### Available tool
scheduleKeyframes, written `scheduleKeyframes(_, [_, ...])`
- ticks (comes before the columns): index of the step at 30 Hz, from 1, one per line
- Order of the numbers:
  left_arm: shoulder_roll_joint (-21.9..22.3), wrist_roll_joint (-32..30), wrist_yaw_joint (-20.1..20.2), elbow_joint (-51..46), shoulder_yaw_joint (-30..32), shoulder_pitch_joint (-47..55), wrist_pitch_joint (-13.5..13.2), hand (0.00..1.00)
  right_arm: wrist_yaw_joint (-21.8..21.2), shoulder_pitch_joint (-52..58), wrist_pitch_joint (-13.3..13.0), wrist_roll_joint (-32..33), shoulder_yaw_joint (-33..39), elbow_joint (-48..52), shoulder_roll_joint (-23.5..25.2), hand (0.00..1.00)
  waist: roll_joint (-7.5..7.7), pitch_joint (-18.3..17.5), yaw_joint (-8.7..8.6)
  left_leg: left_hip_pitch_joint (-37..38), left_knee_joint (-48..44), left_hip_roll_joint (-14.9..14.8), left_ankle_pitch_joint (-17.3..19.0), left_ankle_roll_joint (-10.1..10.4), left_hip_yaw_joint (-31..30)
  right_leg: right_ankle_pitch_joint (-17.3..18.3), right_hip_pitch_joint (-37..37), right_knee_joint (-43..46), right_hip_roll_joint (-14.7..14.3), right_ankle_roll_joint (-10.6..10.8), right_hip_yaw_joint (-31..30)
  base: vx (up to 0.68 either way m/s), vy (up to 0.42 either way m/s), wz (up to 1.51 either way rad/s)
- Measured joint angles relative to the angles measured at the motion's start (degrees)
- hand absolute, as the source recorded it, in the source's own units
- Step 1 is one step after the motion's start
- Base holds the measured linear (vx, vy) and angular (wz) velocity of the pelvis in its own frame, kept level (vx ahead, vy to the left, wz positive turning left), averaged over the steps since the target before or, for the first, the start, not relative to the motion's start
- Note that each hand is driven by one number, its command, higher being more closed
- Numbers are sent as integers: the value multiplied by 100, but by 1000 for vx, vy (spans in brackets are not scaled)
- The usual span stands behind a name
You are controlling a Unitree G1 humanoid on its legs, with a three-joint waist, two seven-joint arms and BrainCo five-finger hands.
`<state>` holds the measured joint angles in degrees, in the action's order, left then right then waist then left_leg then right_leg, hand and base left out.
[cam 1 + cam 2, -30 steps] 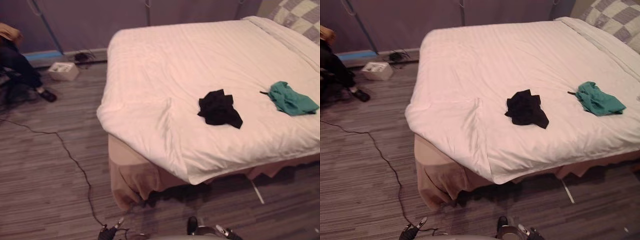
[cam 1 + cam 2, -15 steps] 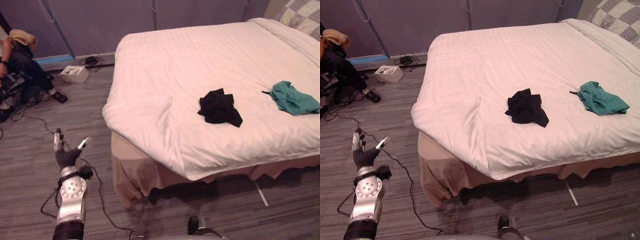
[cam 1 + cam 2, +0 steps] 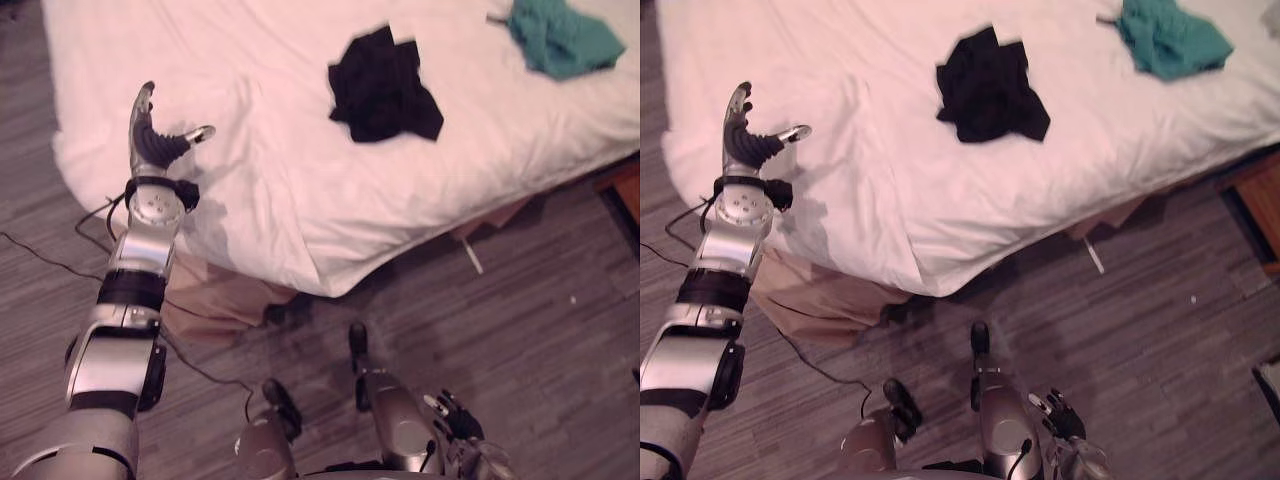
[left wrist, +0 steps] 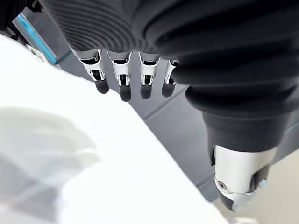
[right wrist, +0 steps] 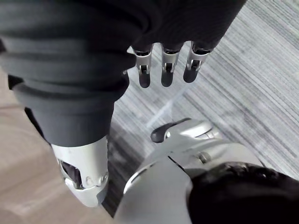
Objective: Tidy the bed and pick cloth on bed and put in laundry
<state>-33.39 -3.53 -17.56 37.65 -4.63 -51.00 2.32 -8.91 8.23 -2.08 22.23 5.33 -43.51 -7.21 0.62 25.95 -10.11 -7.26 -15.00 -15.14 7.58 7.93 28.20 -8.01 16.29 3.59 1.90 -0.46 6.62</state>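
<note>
**Black cloth lies in from the bed's edge, to the right of the lifted left hand**

Black cloth (image 3: pixel 383 85) is the nearer of two garments on the white bed (image 3: pixel 300 190), which runs across the upper part of both eye views with its near edge hanging over a grey plank floor (image 3: pixel 540 330). The cloth sits as a crumpled heap a little way in from that near edge, with bare sheet all round it. It is bunched too unevenly to give a clear long axis. A green cloth (image 3: pixel 560 38) lies further off, well apart from the black one, towards the robot's right and deeper onto the bed.

The left hand (image 3: pixel 152 145) is held up at the bed's near-left corner, fingers straight and spread, thumb out to the side, holding nothing. Its wrist view shows the fingers (image 4: pixel 121 81) hanging free above white sheet. From this hand the black cloth lies to the robot's right and slightly further in, with plain sheet between them.

The right hand (image 5: pixel 167 70) hangs low beside the robot over the floor, fingers relaxed and empty. The left hand therefore looks the nearer of the two, and a reach would likely run rightward across the sheet.
</note>
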Motion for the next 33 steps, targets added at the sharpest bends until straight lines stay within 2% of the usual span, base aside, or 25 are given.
scheduleKeyframes(1, [2,-163,182,182,-151,-254,208,0,12,-27,-8,97,-140,122,-41,0,23,69,-35,-230,-227,-82,57,-32,83,3,280,151,-8,-1,-50,-76,-3,-17])
scheduleKeyframes(2, [2,-249,274,248,-241,-345,285,0,17,-27,-7,149,-187,178,-60,0,23,92,-36,-316,-321,-115,89,-38,125,3,369,196,-12,-1,-62,-86,2,-16])
scheduleKeyframes(3, [5,-456,404,315,-335,-466,411,100,16,-42,-12,201,-223,268,-70,0,35,179,-37,-432,-447,-175,134,-50,189,7,469,286,-17,-1,-76,-76,13,-9])
scheduleKeyframes(4, [5,-846,544,362,-446,-607,556,100,26,-44,-20,212,-311,414,-110,0,45,300,-32,-588,-651,-261,236,-70,206,65,606,455,-24,-11,-79,-91,12,-7])
scheduleKeyframes(6, [-9,-1313,744,352,-481,-773,757,100,47,-50,-22,282,-426,545,-195,0,72,332,-13,-826,-968,-383,381,-89,218,144,838,682,-31,8,-74,-120,1,-2])
scheduleKeyframes(7, [-35,-1562,970,366,-511,-926,897,100,77,-56,-26,397,-477,680,-218,0,78,336,-1,-964,-1181,-465,463,-127,213,157,960,768,-37,3,-64,-114,-9,-2])
scheduleKeyframes(10, [-231,-1979,1516,387,-648,-1051,1115,100,121,-166,-53,554,-588,944,-248,0,96,345,24,-1070,-1412,-528,616,-198,248,165,1016,860,-31,15,-97,-98,4,-6])
scheduleKeyframes(15, [-371,-1934,1616,526,-587,-1058,1120,100,116,-209,-42,643,-572,1116,-246,0,87,340,109,-877,-1405,-575,612,-199,508,155,960,853,8,9,-143,-11,7,-5])
scheduleKeyframes(17, [-436,-1714,1601,564,-496,-919,1117,100,100,-206,-17,581,-557,1073,-279,0,63,328,137,-695,-1340,-569,575,-143,543,154,810,832,6,7,-141,69,3,-5])
scheduleKeyframes(20, [-531,-1363,1542,599,15,-446,1066,100,30,-110,-39,325,-469,1061,-297,0,47,322,148,-243,-1062,-488,502,-74,568,162,329,670,14,12,-53,55,10,6])
scheduleKeyframes(23, [-821,-813,1349,571,1173,309,892,100,25,70,-121,158,-252,869,-297,0,-37,146,211,120,-670,-373,344,-42,486,166,-132,389,43,17,127,87,-5,27])
scheduleKeyframes(24, [-859,-680,1290,559,1601,664,800,0,49,181,-102,108,-98,701,-289,0,-115,-53,327,241,-538,-356,266,-16,480,166,-248,277,38,16,203,96,-21,35])
scheduleKeyframes(27, [-838,-398,1249,434,2191,1567,572,0,127,334,17,-11,175,449,-285,0,-239,-402,475,543,-173,-266,39,22,481,188,-589,76,54,-10,402,126,-16,35])
scheduleKeyframes(29, [-635,-257,1239,253,2791,2497,385,0,157,354,100,-37,467,151,-251,0,-315,-707,544,960,286,-165,-182,113,469,194,-1067,-203,47,-7,596,128,2,41])
scheduleKeyframes(31, [-201,-130,1156,210,3099,3346,275,0,340,414,134,-61,790,-164,-221,0,-394,-1221,694,1219,718,-63,-321,181,400,194,-1374,-473,9,-4,722,87,8,30])
scheduleKeyframes(33, [233,-102,932,214,3297,3908,203,0,529,482,128,-87,1001,-333,-215,0,-410,-1531,800,1324,914,8,-360,201,288,206,-1589,-650,-3,18,806,52,36,33])
